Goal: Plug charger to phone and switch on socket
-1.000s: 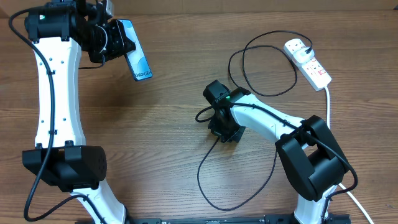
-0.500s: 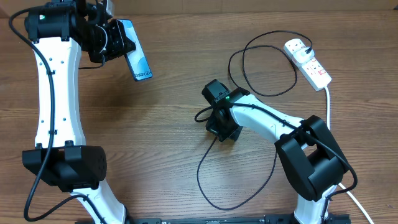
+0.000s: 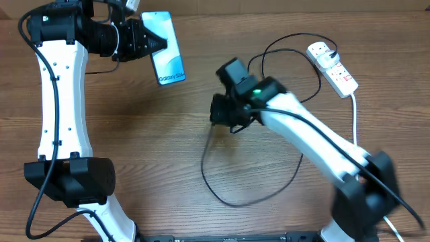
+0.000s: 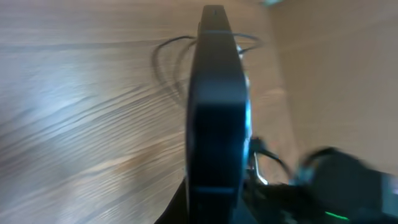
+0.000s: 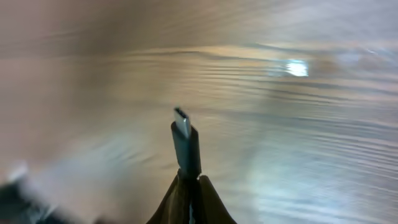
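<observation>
The phone (image 3: 167, 56), its light blue screen facing up, hangs above the table at the back left with my left gripper (image 3: 154, 45) shut on its left edge. In the left wrist view the phone (image 4: 214, 112) shows edge-on between the jaws. My right gripper (image 3: 220, 113) is raised near the table's middle, right of the phone, and is shut on the charger (image 3: 222, 188) near its connector tip (image 5: 185, 143), which sticks out past the closed fingers (image 5: 202, 193). The black cable trails in loops to the socket (image 3: 332, 66), a white power strip at the back right.
A thick white cord (image 3: 354, 117) runs from the power strip down the right side of the table. The charger's cable forms a big loop (image 3: 282, 74) by the strip and another in front of the right arm. Both arm bases stand at the front edge.
My right gripper closed on the connector and rose up and left toward the phone, dragging the cable. The left arm swung the phone to the right.
</observation>
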You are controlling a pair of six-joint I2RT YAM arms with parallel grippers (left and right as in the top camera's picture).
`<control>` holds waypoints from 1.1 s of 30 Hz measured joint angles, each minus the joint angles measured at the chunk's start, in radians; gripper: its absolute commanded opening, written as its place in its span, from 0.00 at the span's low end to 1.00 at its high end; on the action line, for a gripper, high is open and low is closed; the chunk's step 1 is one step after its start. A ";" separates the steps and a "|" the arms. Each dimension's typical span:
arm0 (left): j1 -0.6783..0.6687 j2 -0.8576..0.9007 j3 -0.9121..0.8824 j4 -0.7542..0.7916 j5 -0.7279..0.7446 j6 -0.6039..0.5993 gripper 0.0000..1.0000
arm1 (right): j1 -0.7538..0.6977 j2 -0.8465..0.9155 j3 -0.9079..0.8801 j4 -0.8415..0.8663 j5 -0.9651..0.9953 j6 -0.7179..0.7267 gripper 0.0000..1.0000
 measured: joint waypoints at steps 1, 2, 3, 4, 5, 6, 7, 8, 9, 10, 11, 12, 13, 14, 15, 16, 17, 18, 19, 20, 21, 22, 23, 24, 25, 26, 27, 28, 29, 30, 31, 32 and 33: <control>0.000 0.000 0.000 0.003 0.027 0.003 0.04 | 0.000 -0.042 0.006 -0.001 -0.031 -0.025 0.04; 0.000 0.000 0.000 0.003 0.057 0.007 0.04 | 0.000 -0.085 0.012 -0.004 -0.068 -0.056 0.04; 0.000 0.000 0.000 0.003 0.080 0.011 0.04 | 0.000 -0.119 0.015 -0.006 -0.100 -0.082 0.04; 0.000 0.000 0.000 0.003 0.110 0.016 0.04 | 0.000 -0.153 0.017 -0.007 -0.133 -0.109 0.04; 0.000 0.000 0.000 0.003 0.135 0.018 0.04 | 0.000 -0.183 0.018 -0.011 -0.167 -0.137 0.04; 0.000 0.000 0.000 0.003 0.164 0.021 0.04 | 0.000 -0.206 0.018 -0.016 -0.196 -0.161 0.04; 0.000 0.000 0.000 0.003 0.190 0.021 0.04 | 0.000 -0.218 0.018 -0.020 -0.213 -0.176 0.04; 0.000 0.000 0.000 0.003 0.220 0.021 0.04 | 0.000 -0.230 0.018 -0.023 -0.232 -0.193 0.04; 0.000 0.000 0.000 0.002 0.245 0.022 0.04 | 0.000 -0.237 0.018 -0.024 -0.245 -0.204 0.04; 0.000 0.000 0.000 0.001 0.275 0.022 0.04 | 0.000 -0.241 0.018 -0.024 -0.257 -0.217 0.04; 0.000 0.000 0.000 -0.003 0.300 0.022 0.04 | 0.000 -0.241 0.018 -0.025 -0.270 -0.228 0.04; 0.000 0.000 0.000 -0.005 0.323 0.022 0.04 | 0.000 -0.241 0.018 -0.024 -0.284 -0.237 0.04; 0.000 0.000 0.000 -0.006 0.348 0.022 0.04 | 0.000 -0.242 0.018 -0.022 -0.299 -0.243 0.04; 0.000 0.000 0.000 -0.005 0.373 0.022 0.04 | 0.000 -0.242 0.018 -0.019 -0.315 -0.249 0.04; -0.003 0.000 0.000 -0.005 0.398 0.022 0.04 | 0.000 -0.242 0.018 -0.013 -0.334 -0.255 0.04; -0.005 0.000 0.000 -0.005 0.418 0.023 0.04 | 0.000 -0.241 0.018 -0.008 -0.348 -0.258 0.04; -0.007 0.000 0.000 -0.005 0.436 0.024 0.04 | 0.000 -0.242 0.018 -0.003 -0.359 -0.259 0.04; -0.011 0.000 0.000 -0.005 0.452 0.024 0.04 | 0.000 -0.242 0.018 -0.001 -0.367 -0.259 0.04; -0.014 0.000 0.000 -0.005 0.462 0.025 0.04 | 0.000 -0.241 0.018 0.004 -0.375 -0.259 0.04; -0.018 0.000 0.000 -0.008 0.473 0.025 0.04 | 0.000 -0.242 0.018 0.011 -0.380 -0.258 0.04; -0.020 0.000 0.000 -0.011 0.481 0.025 0.04 | 0.000 -0.241 0.018 0.018 -0.386 -0.257 0.04; -0.020 0.000 0.000 -0.016 0.486 0.025 0.04 | 0.000 -0.242 0.018 0.029 -0.396 -0.256 0.04; -0.025 0.000 0.000 -0.020 0.491 0.025 0.04 | -0.001 -0.241 0.018 0.039 -0.406 -0.256 0.04; -0.027 0.000 0.000 -0.024 0.496 0.025 0.04 | -0.001 -0.242 0.018 0.051 -0.414 -0.255 0.04; -0.031 0.000 0.000 -0.026 0.499 0.025 0.04 | -0.002 -0.242 0.018 0.059 -0.423 -0.254 0.04; -0.034 0.000 0.000 -0.027 0.502 0.025 0.04 | -0.003 -0.242 0.018 0.061 -0.426 -0.254 0.04; -0.039 0.000 0.000 -0.028 0.504 0.025 0.04 | -0.008 -0.242 0.018 0.063 -0.436 -0.254 0.04; -0.040 0.000 0.000 -0.028 0.505 0.025 0.04 | -0.012 -0.241 0.018 0.063 -0.438 -0.254 0.04; -0.040 0.000 0.000 -0.028 0.505 0.025 0.04 | -0.017 -0.241 0.018 0.063 -0.445 -0.254 0.04; -0.040 0.000 0.000 -0.028 0.504 0.025 0.04 | -0.023 -0.242 0.018 0.063 -0.450 -0.254 0.04; -0.044 0.000 0.000 -0.029 0.504 0.025 0.04 | -0.030 -0.242 0.018 0.064 -0.459 -0.254 0.04; -0.046 0.000 0.000 -0.030 0.504 0.026 0.04 | -0.037 -0.242 0.018 0.066 -0.470 -0.254 0.04; -0.046 0.000 0.000 -0.032 0.504 0.026 0.04 | -0.046 -0.242 0.018 0.068 -0.485 -0.254 0.04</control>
